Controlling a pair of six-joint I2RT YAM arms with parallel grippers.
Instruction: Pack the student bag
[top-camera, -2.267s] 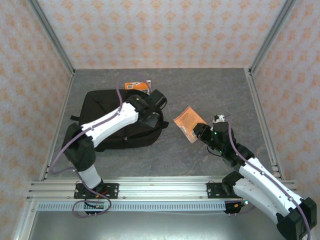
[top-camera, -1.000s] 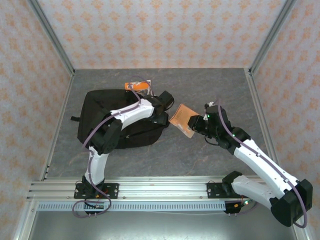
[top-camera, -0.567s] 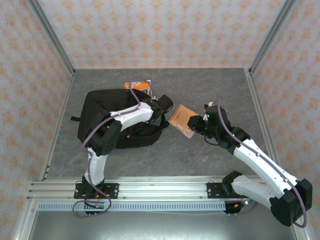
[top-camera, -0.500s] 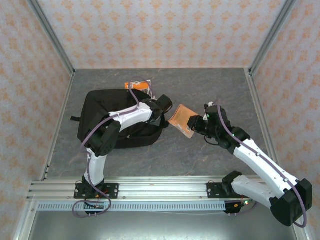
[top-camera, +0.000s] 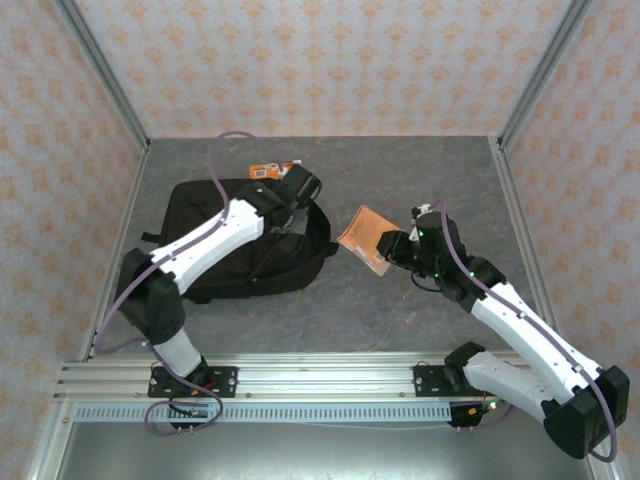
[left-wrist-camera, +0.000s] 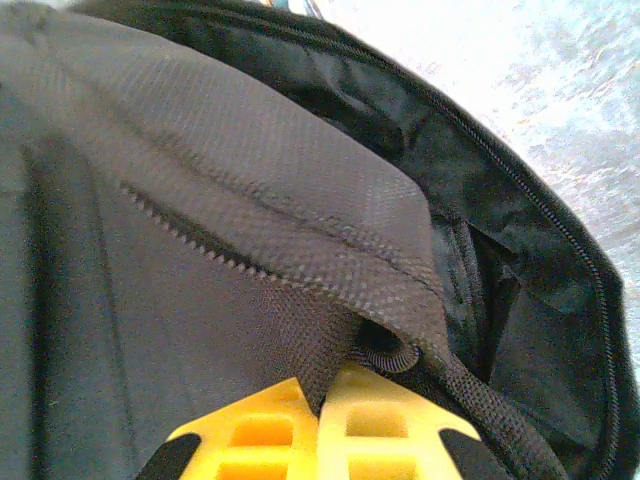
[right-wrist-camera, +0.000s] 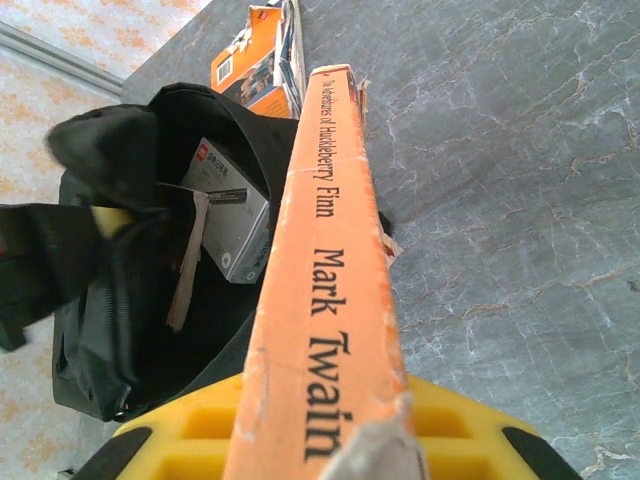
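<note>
Centre-left on the desk (top-camera: 420, 170), the student bag (top-camera: 265, 265) is held open, its flap pinched by the jaws of the left gripper (left-wrist-camera: 320, 398). The orange book (right-wrist-camera: 325, 230) is clamped by the right gripper (right-wrist-camera: 320, 440); insertion is judged not yet begun, and alignment with the opening is called for next.

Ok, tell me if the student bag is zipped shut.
No, the student bag gapes open, showing a grey box inside.
</note>
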